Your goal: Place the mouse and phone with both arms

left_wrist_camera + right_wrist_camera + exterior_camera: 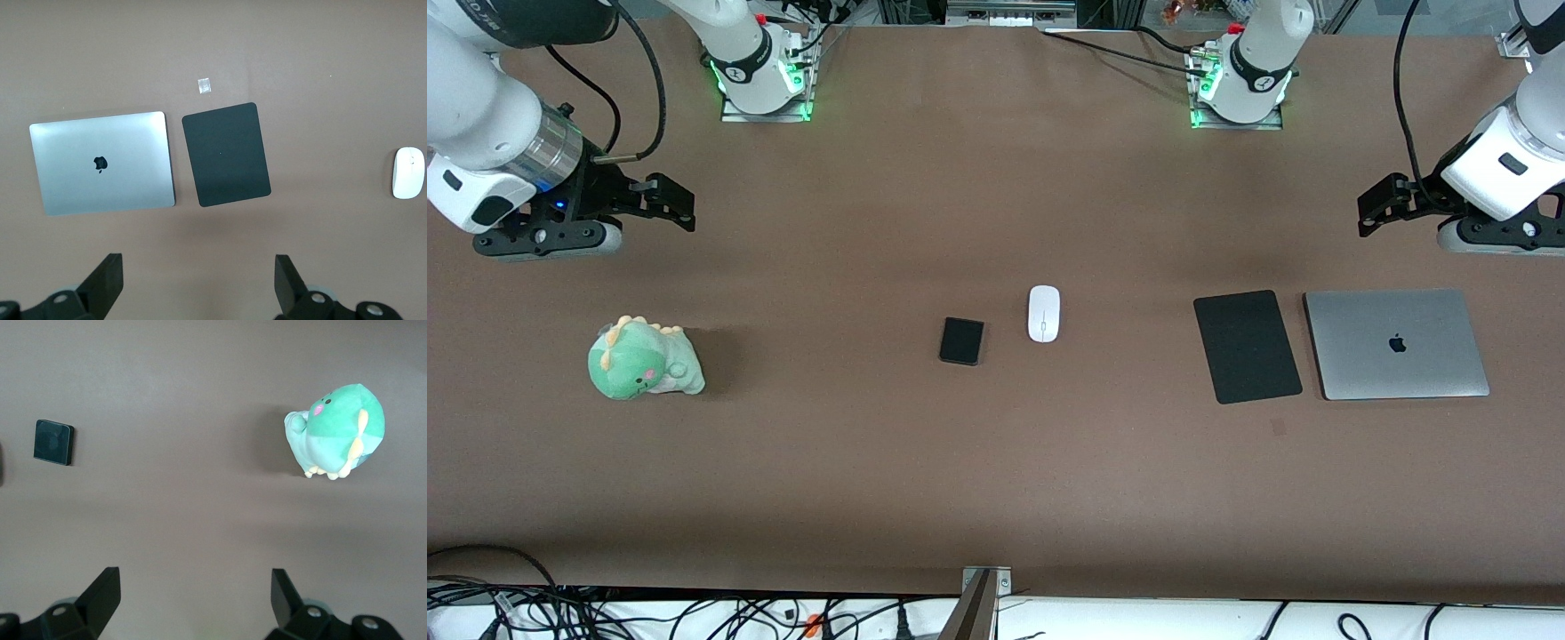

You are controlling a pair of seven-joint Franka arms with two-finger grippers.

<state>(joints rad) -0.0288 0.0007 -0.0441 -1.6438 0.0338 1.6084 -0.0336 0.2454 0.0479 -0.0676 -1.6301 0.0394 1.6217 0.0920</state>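
We hold both grippers wide open and empty, left gripper (1376,211) over bare table near the laptop (1396,343), right gripper (669,203) near the plush (643,358), since mouse (1043,313) and phone (961,340) lie side by side mid-table, ungrasped.

Both arms hang raised above the table, one over each end, wrists angled downward. The left gripper (1373,212) has its fingers spread wide. The right gripper (679,204) is spread wide too, holding nothing.

Green plush dinosaur (645,358), black mouse pad (1247,346) beside closed silver laptop (1395,343).
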